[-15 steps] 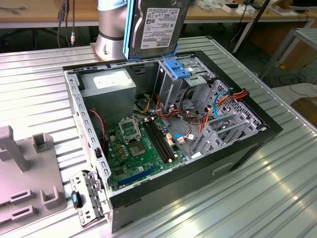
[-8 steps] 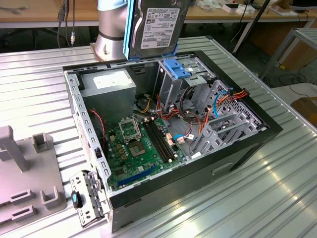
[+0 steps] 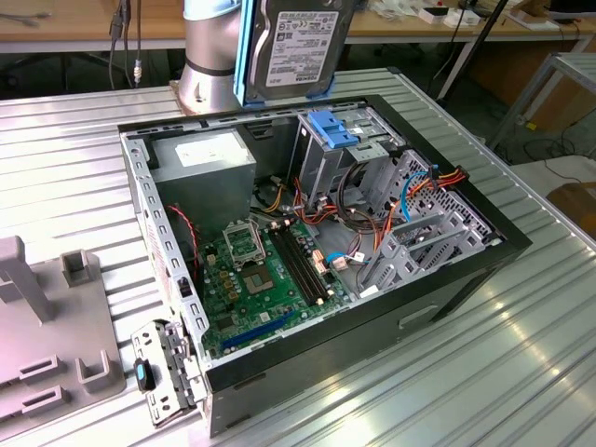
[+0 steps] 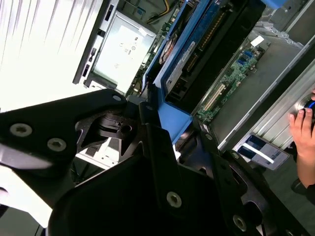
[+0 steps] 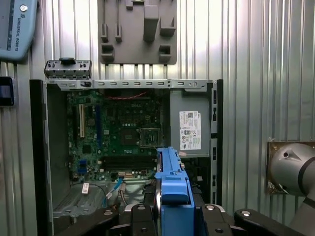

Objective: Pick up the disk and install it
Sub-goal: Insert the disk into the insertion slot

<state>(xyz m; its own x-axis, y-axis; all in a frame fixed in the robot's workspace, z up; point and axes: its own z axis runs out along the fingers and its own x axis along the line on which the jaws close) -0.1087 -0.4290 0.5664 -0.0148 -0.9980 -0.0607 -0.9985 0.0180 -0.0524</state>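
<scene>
Disk (image 3: pixel 300 42) is up in the air, label face out, hanging over the far edge of the open case (image 3: pixel 372 328). My gripper (image 5: pixel 174 212) is clamped on its blue frame, a finger (image 5: pixel 140 216) pressed in on each side of the plastic.

Here's what worries me. I'm holding a heavy metal drive by a thin plastic carrier. If that frame flexes or the drive tips in my grip, it could swing or slide out, and the motherboard (image 3: pixel 247 279) lies right underneath on the case floor.

The drive cage (image 3: pixel 321 168) sits far in the case, toward the exterior view's right, with the other blue carrier (image 3: pixel 331 126) perched on top of it. Come down a touch off line and I'd knock that carrier or jam my frame against the metal rails.

Just to the right of the cage there's a tangle of cables (image 3: pixel 372 191), loose and looping. An edge of the disk could hook one and drag a connector.

There's also a person's hand (image 4: pixel 302 135) outside the case wall in the second wrist view. I can't tell how close it is to my path.
</scene>
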